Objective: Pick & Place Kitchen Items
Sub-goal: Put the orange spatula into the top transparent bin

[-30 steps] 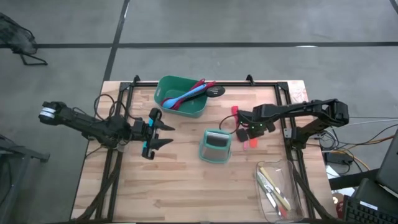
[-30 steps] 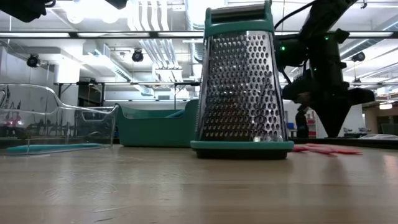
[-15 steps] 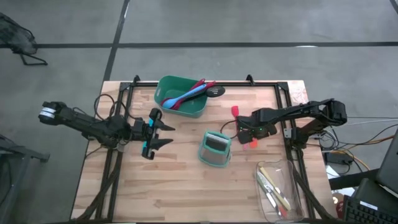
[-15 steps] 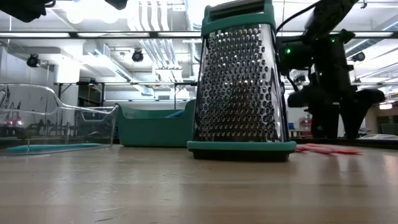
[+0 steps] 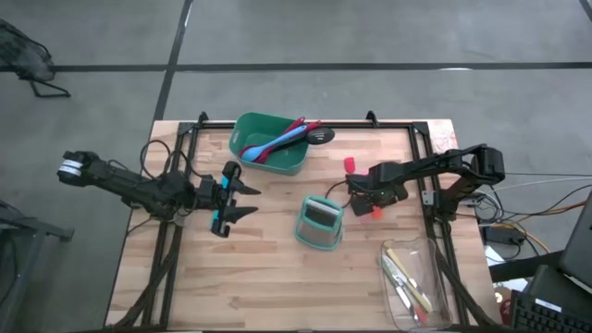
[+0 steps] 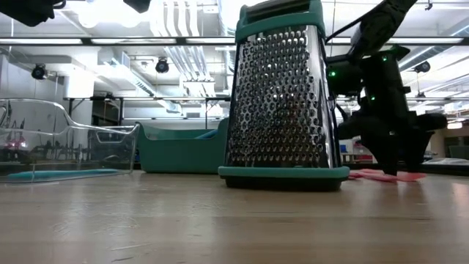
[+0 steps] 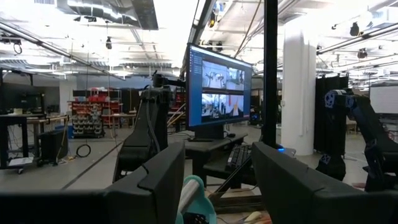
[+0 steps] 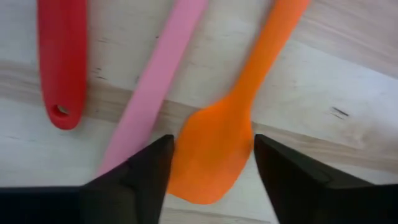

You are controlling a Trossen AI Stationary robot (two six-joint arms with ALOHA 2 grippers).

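The right gripper, jaws apart, straddles the orange spatula lying on the table beside the grater, while the left gripper waits open.

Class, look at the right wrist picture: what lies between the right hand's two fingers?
The orange spatula lies on the wood between the open right hand's fingers, blade end nearest; the pink handle lies beside it. The right wrist view shows this.
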